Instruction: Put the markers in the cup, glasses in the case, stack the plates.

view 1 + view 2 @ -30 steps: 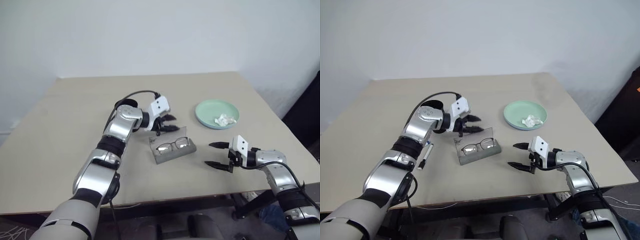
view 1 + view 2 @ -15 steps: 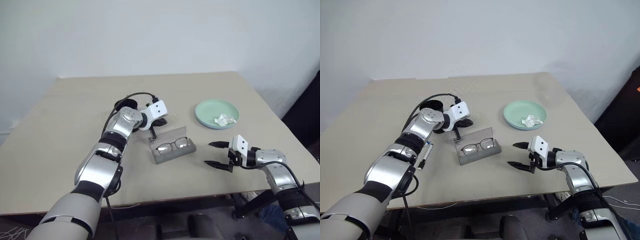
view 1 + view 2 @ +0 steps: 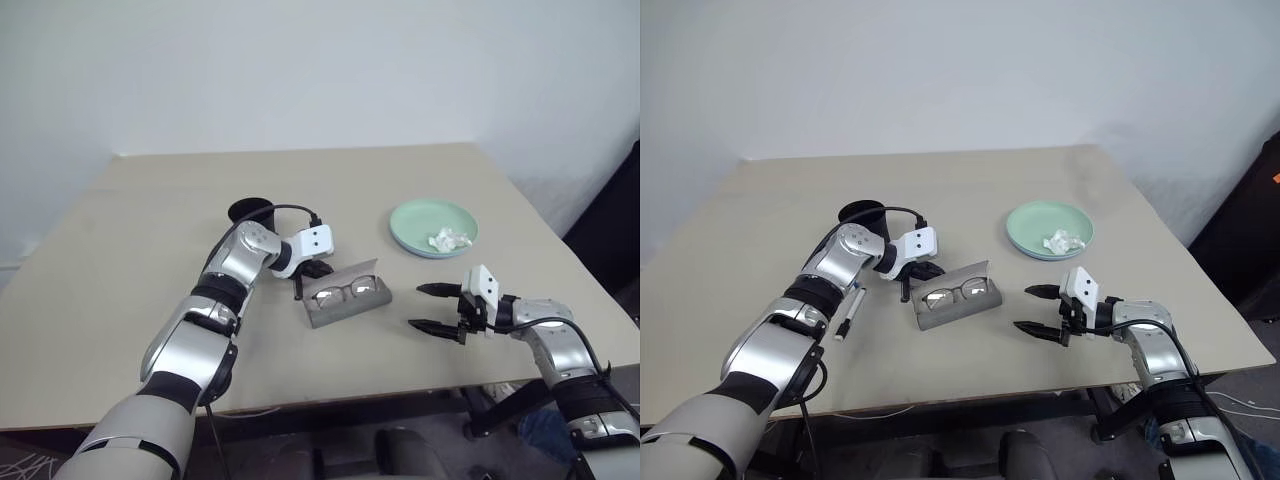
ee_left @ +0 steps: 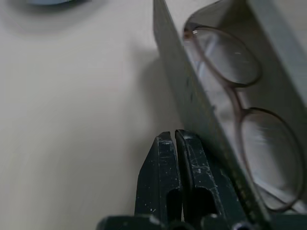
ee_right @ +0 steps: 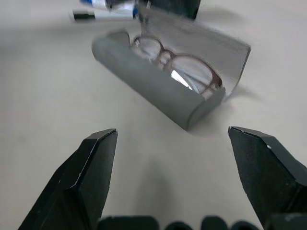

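Left gripper (image 4: 175,143) closed, empty, against case (image 3: 952,310) lid; glasses (image 3: 948,293) inside. Right gripper (image 3: 1034,309) apart, beside case.

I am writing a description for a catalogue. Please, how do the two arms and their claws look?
Both arms have glossy silver shells with black joint segments. Each wrist carries a white box-shaped block, and a thin black cable loops to it. The left claw and the right claw each have two black, tapered, pointed fingers.
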